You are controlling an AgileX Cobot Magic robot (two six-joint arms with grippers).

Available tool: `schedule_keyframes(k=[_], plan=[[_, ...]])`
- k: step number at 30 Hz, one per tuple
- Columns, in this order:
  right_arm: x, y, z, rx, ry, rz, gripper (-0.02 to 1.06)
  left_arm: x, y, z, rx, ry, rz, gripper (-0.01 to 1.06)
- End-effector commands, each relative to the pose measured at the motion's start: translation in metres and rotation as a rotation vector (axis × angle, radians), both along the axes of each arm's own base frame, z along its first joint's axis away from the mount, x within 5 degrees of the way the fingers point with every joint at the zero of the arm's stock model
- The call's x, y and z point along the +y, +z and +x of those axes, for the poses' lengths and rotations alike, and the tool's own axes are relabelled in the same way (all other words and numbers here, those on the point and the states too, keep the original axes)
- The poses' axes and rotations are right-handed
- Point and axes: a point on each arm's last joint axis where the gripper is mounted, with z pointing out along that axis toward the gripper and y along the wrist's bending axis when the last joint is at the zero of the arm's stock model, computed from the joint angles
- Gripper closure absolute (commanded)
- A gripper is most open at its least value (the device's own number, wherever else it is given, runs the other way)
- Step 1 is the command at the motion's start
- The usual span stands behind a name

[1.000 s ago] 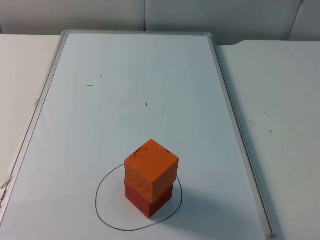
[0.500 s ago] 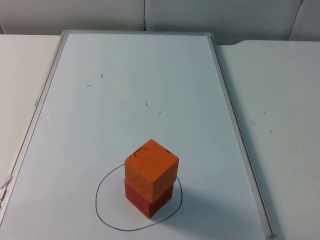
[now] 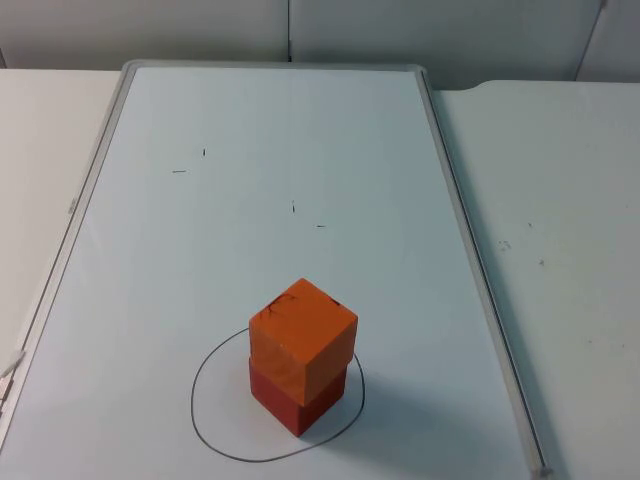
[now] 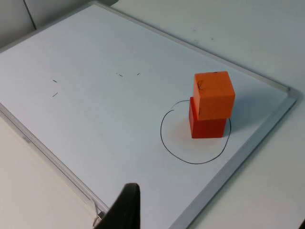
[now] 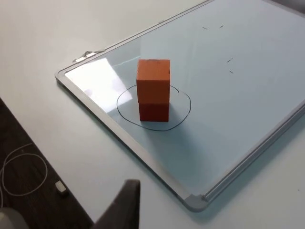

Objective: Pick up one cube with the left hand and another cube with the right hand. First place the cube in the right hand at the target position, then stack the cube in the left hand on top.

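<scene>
The orange cube [image 3: 302,338] is stacked on the red cube [image 3: 296,401] inside the drawn circle [image 3: 205,415] — both end effectors are open.

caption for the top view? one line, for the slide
Orange cube stacked on red cube inside the drawn circle on the whiteboard.

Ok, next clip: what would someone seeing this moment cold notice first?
A two-cube stack: the orange cube sits on the red cube, turned slightly against it, inside a hand-drawn black circle near the front end of the whiteboard. The board lies flat on the white table and bears a few small pen marks.
</scene>
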Motion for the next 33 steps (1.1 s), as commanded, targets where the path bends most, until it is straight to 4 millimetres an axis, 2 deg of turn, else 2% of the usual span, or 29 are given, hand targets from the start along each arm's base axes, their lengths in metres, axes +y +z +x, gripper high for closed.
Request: schedule_keyframes(k=[1,12,26,31,33], plan=[[0.0007,-0.0017,0.0012,-0.005,-0.005,0.004,0.04,-0.0009,-0.0013,0.0004,0.000,0.002,-0.008,0.00],[0.0007,-0.0017,0.0012,-0.005,-0.005,0.004,0.00,-0.0009,-0.0013,0.0004,0.000,0.002,-0.008,0.00],[0.0007,-0.0017,0.0009,-0.004,-0.016,0.006,0.00,-0.0009,-0.0013,0.0004,0.000,0.002,-0.008,0.00],[0.0004,-0.0017,-0.0008,-0.004,-0.178,0.005,0.00,-0.0009,-0.0013,0.0004,0.000,0.002,-0.008,0.00],[0.0004,-0.0017,-0.0022,-0.005,-0.304,0.005,0.00,-0.0009,-0.0013,0.0004,0.000,0.002,-0.008,0.00]])
